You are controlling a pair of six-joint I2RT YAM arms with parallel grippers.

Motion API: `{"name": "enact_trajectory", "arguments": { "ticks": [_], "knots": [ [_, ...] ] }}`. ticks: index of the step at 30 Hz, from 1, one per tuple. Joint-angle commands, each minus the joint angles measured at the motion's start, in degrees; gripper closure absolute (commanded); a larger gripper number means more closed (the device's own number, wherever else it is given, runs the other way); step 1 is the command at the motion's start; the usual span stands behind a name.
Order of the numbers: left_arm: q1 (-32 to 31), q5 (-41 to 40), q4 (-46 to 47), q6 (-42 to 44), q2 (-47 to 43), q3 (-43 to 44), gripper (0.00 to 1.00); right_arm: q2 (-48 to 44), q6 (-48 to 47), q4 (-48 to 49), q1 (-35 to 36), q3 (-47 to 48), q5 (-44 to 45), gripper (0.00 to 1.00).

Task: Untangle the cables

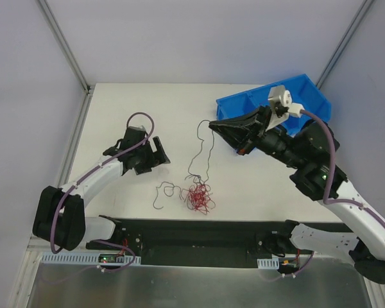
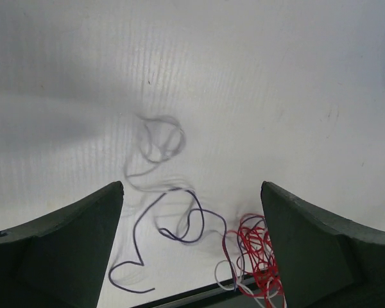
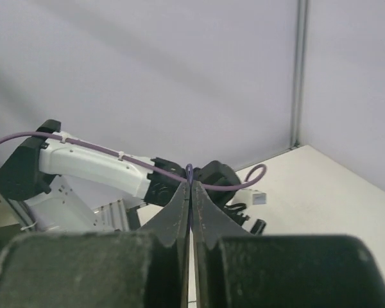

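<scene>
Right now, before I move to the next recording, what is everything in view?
red tangle: one, red with some white strands, hanging near front edge of the table
black strand: one, black, hangs from the right gripper down to the tangle
loose dark strand: one, dark, hanging in the air left of the tangle
bin: one, blue, far right corner
table: one, white
left gripper: one, dark, open above the loose dark strand
right gripper: one, dark, shut on the black strand's top end
</scene>
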Motion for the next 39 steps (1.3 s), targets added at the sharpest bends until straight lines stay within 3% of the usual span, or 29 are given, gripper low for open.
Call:
{"name": "enact_trajectory", "arguments": {
  "ticks": [1, 4, 8, 10, 14, 17, 19, 28, 30, 33, 39],
  "knots": [
    [0.7, -2.7, 1.2, 0.6, -6.7, -1.2, 0.13, -0.6, -7.9, -5.8, -0.2, 2.7, 7.0, 1.0],
    [0.7, 0.9, 2.2, 3.8, -11.9, -2.6, 0.15, 0.0, -9.7, -7.6, -0.4, 4.2, 10.0, 1.0],
    [-0.3, 18.7, 7.8, 8.0, -14.9, -4.5, 0.16, 1.6, -10.1, -8.6, -0.8, 5.6, 10.8, 0.99],
    [-3.4, 22.0, 10.2, 8.4, -16.2, -5.2, 0.21, 2.8, -10.0, -9.3, -1.1, 6.6, 11.7, 1.0],
    [-14.1, 18.4, 18.7, 6.6, -20.2, -8.4, 0.24, 4.8, -9.2, -11.2, -1.9, 9.3, 14.7, 1.0],
    [-19.0, 13.4, 29.1, 1.5, -22.5, -13.6, 0.13, 5.5, -8.3, -12.1, -2.1, 10.4, 16.4, 1.0],
    [-20.4, 9.5, 33.2, -1.2, -21.6, -14.4, 0.01, 5.4, -7.4, -12.0, -2.2, 10.4, 16.8, 1.0],
    [-27.2, 8.8, 34.5, -4.1, 1.9, -1.6, 0.05, 6.8, -5.4, -11.2, -2.3, 15.4, 17.5, 0.99],
    [-27.3, 8.4, 35.4, -6.5, 6.8, -0.2, 0.09, 7.9, -5.9, -11.2, -2.4, 18.8, 20.7, 0.99],
    [-25.3, 3.9, 28.7, -7.8, 12.8, 3.5, 0.13, 9.2, -6.3, -11.3, -2.9, 23.3, 21.0, 1.0],
    [-10.2, 6.0, 23.2, -5.7, 16.7, 4.5, 0.18, 9.1, -10.2, -14.4, -3.0, 30.0, 23.7, 1.0]
  ]
}}
